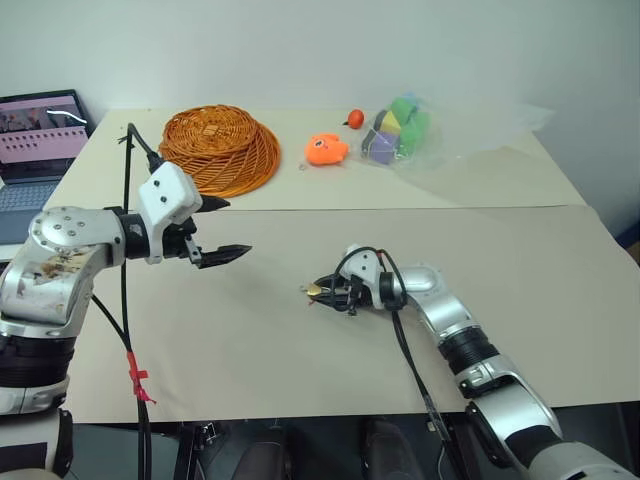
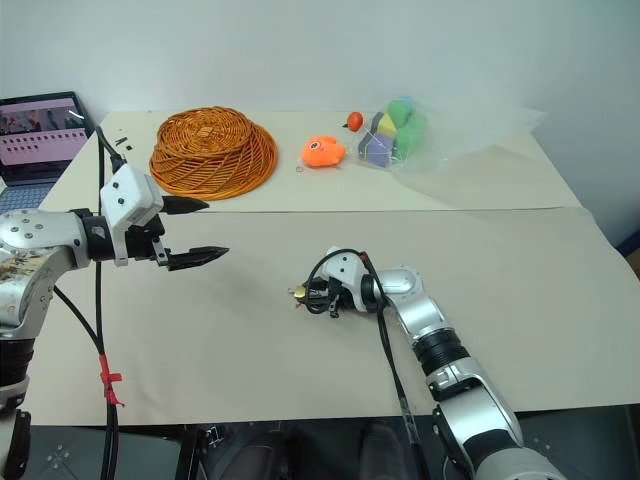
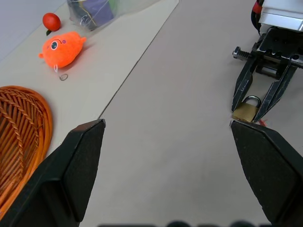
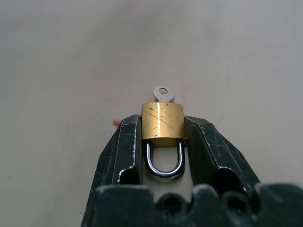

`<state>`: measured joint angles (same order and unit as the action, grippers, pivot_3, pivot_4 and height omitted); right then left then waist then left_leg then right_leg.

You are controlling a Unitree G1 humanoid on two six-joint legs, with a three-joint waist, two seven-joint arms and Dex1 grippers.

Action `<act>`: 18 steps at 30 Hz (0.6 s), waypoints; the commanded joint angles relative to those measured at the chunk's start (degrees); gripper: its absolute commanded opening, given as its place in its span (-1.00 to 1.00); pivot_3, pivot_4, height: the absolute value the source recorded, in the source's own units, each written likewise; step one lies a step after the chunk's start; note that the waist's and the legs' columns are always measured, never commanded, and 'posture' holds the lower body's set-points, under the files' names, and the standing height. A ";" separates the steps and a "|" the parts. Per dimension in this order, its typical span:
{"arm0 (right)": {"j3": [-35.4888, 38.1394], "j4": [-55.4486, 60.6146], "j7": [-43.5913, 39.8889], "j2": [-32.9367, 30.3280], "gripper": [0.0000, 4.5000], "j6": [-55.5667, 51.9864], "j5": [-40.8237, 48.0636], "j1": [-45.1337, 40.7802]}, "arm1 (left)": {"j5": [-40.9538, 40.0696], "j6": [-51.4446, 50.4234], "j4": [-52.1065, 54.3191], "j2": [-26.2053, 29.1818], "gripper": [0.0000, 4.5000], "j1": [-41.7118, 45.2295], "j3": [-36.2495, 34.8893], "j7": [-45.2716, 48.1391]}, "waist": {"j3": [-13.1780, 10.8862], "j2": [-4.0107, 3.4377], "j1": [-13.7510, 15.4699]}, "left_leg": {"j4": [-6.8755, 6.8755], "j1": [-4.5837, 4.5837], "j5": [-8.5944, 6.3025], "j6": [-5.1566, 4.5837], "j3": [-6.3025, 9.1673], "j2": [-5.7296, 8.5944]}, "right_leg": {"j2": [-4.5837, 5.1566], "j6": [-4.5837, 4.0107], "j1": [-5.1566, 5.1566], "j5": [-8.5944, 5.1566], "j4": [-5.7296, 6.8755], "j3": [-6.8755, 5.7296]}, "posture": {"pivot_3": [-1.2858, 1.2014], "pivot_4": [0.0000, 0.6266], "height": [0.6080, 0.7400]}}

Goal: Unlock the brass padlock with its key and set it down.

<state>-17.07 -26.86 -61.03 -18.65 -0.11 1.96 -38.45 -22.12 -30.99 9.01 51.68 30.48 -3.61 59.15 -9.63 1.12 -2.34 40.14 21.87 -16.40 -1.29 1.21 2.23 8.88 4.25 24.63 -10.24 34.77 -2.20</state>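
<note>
The brass padlock sits between the two fingers of my right gripper, which is shut on its body just above the table. Its silver shackle points back toward the wrist and looks closed. The key sticks out of the far end of the body. In the head view this gripper is low at mid-table, pointing left. My left gripper hovers open to the left and higher, apart from the lock, facing the padlock.
An upturned wicker basket lies at the back left. Beside it are an orange plush toy, a small red ball and a clear bag of coloured blocks. A laptop stands at the far left edge.
</note>
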 commanded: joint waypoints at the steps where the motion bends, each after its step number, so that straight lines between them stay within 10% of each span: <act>1: -1.06 6.43 0.13 -7.00 -0.58 5.18 -6.24 -1.05 | 0.98 0.06 0.53 -1.20 1.00 0.65 -0.26 -2.68 | -0.01 -0.02 0.14 | 0.02 0.02 0.00 0.00 0.00 0.00 | 0.00 0.00 0.00 0.00 0.00 0.00 | 0.03 -0.52 1.00; 18: 5.68 30.31 0.29 -18.07 -0.58 -5.98 -2.25 -0.66 | -12.97 -28.26 0.23 -16.71 1.00 11.25 -0.43 -13.30 | -0.02 0.02 0.22 | 0.15 0.23 -0.02 -0.04 -0.02 -0.01 | 0.00 0.00 0.16 0.00 0.06 0.02 | 0.03 -0.52 1.00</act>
<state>-13.69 -0.18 -61.08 -35.95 -4.64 -1.79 -39.30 -32.60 -56.68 9.01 35.52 39.46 -2.48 46.73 -9.65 1.14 -2.12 40.29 22.10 -16.42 -1.33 1.19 2.23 8.88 4.25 24.79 -10.23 34.84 -2.18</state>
